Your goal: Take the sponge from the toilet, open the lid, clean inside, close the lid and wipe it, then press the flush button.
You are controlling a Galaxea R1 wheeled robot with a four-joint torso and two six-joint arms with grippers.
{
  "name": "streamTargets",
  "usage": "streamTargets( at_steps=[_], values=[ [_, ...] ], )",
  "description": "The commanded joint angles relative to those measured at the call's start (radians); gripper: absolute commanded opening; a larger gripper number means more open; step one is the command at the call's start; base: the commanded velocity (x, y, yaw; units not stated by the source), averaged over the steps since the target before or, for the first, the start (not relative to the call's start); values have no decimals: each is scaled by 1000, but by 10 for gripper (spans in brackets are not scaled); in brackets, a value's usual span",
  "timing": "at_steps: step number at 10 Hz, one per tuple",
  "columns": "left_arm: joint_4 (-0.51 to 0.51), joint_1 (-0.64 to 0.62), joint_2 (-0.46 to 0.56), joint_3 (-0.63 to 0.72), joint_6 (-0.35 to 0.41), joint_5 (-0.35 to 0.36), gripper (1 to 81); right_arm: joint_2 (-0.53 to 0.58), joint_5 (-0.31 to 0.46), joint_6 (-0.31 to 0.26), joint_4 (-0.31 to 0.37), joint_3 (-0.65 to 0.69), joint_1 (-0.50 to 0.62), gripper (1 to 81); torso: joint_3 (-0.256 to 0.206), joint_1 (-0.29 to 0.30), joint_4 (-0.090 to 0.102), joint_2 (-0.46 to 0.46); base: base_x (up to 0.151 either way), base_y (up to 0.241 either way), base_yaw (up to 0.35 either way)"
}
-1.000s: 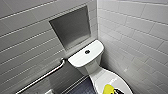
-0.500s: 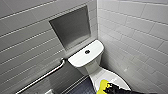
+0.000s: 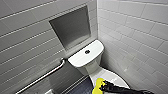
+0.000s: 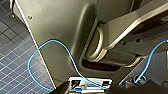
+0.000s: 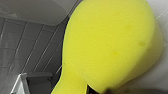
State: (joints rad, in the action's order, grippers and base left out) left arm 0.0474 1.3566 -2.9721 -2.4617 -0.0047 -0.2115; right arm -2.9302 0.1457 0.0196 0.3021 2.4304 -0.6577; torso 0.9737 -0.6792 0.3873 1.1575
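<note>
Sponge at the bottom edge of the head view, yellow, pinched in the fingers of the right gripper. The black arm comes in from the lower right. The sponge hangs over the left side of the lid, which lies shut on the toilet. The head view does not show whether sponge and lid touch.

In the right wrist view the sponge is very close to the camera. It is squeezed narrow at the gripped end, and a white glossy surface lies just beside its far edge.

Flush button: dark, round, in the middle of the white tank, well apart from the sponge. The toilet sits in a corner of pale tiled walls. Behind the tank is a square grey niche. A metal grab bar slants along the left wall.

The left wrist view shows a blue cable looping over dark blue floor tiles.
</note>
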Motion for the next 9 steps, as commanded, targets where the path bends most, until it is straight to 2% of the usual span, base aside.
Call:
streamTargets(
  at_steps=[1, 3, 6, 8, 9],
  values=[
    [-12, 8, 24, 1, 0, -92, 811, -48, 3, 0, -1, 89, 81, 10, 0, 0, 0, 0, 0, 0, 0],
    [-14, 11, 33, 1, 0, -94, 811, -52, -66, 8, 2, 137, 62, 10, 0, 0, 0, 0, 0, 0, 0],
    [-14, 13, 33, 1, 0, -94, 811, -49, -52, 10, 9, 151, 43, 10, 0, 0, 0, 0, 0, 0, 0],
    [-15, 13, 31, 1, 0, -94, 811, -2, -52, 8, 6, 102, -6, 10, 0, 0, 0, 0, 0, 0, 0],
    [-14, 13, 31, 1, 0, -94, 811, 56, -61, 8, 0, 22, -18, 10, 0, 0, 0, 0, 0, 0, 0]
  ],
)
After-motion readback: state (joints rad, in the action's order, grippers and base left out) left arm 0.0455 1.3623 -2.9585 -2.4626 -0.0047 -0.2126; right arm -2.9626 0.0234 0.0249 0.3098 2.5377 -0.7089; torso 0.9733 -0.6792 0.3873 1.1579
